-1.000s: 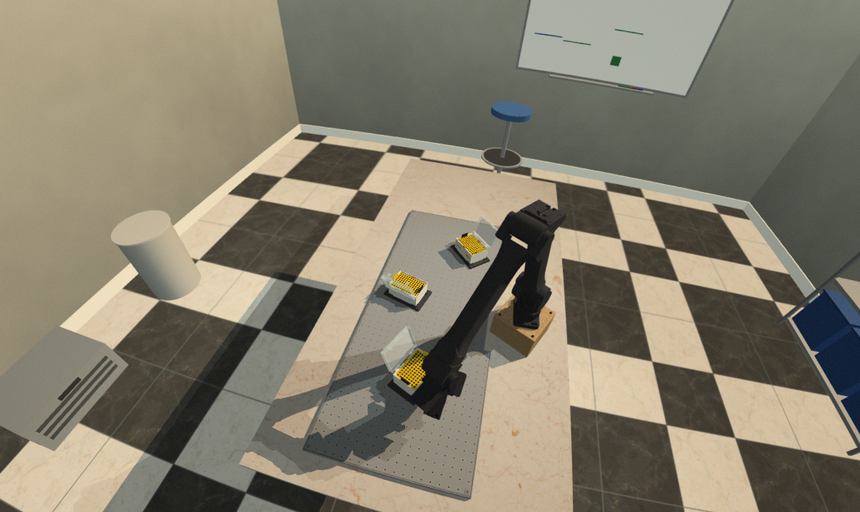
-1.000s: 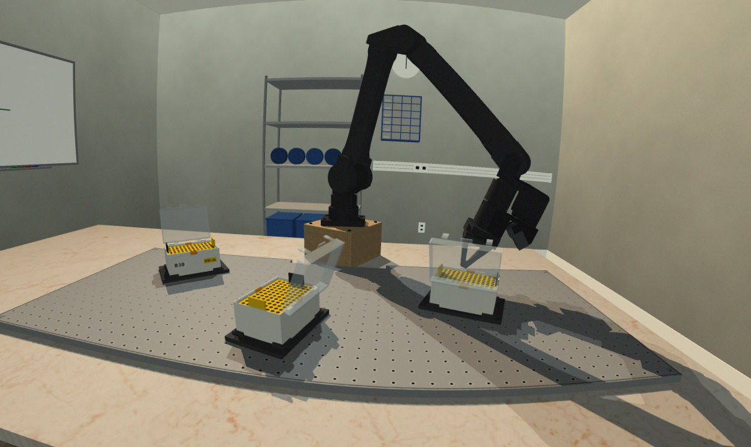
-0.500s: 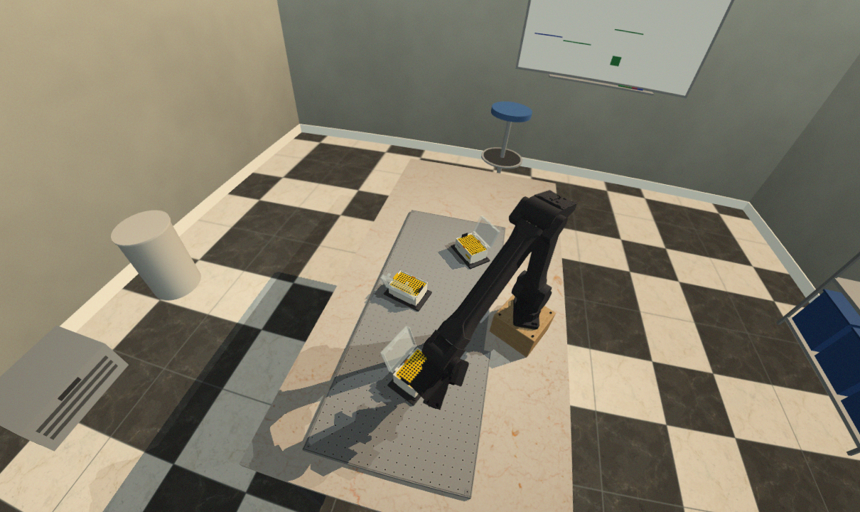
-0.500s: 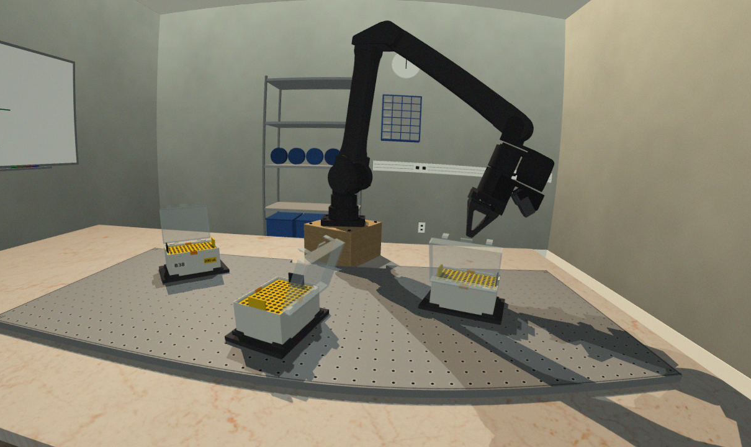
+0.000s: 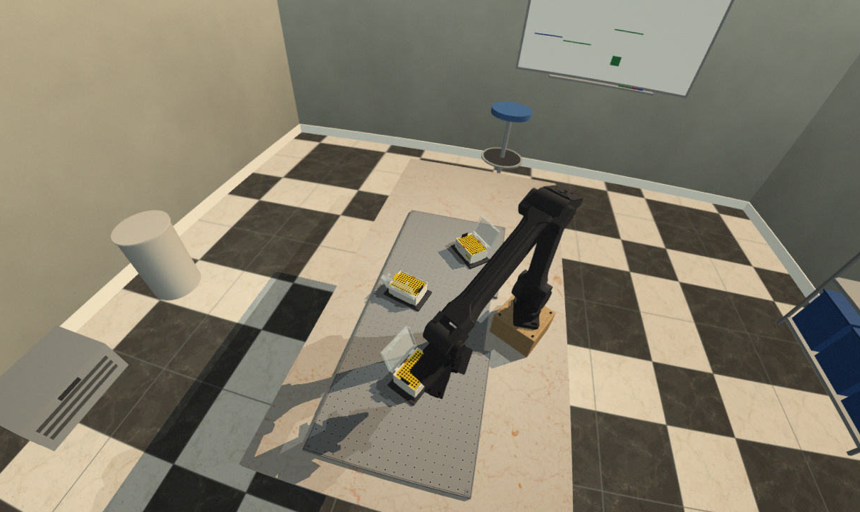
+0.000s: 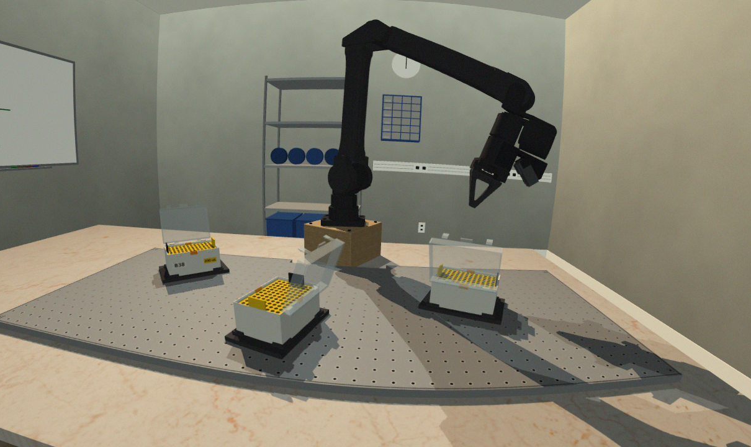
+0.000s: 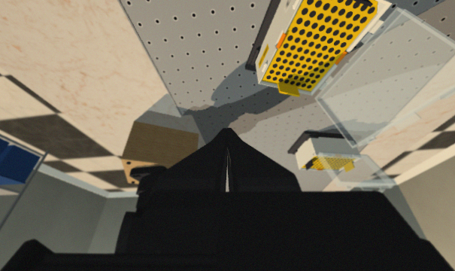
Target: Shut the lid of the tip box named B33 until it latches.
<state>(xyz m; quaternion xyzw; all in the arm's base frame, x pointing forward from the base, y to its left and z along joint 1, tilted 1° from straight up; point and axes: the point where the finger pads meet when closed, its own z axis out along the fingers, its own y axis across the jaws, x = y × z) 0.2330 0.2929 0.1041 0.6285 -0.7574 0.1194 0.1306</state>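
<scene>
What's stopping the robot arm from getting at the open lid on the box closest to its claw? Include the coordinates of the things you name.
Probably nothing: the shut gripper (image 6: 472, 206) (image 7: 227, 135) hangs above lid height, with no other box between it and the clear lid (image 5: 399, 348) (image 6: 465, 259) (image 7: 394, 75).

I take this for a laboratory. Just below my claw (image 5: 437, 390) (image 6: 472, 205) (image 7: 228, 131), an open tip box (image 5: 409, 377) (image 6: 464, 295) (image 7: 321, 45) shows a yellow grid of round holes; two more like it sit off to my claw's right. All three stand in black holder plates on a perforated metal board (image 5: 420, 439) (image 6: 367, 364) (image 7: 189, 38), which lies beneath my claw on a pale, stone-patterned bench (image 5: 528, 445) (image 6: 116, 405) (image 7: 80, 56). Well to my claw's right are a round blue stool (image 5: 511, 111) and a whiteboard (image 5: 624, 44) (image 6: 22, 105). Behind my claw, beyond my base, a metal shelf unit (image 6: 264, 166) carries blue bins (image 6: 280, 223).
</scene>
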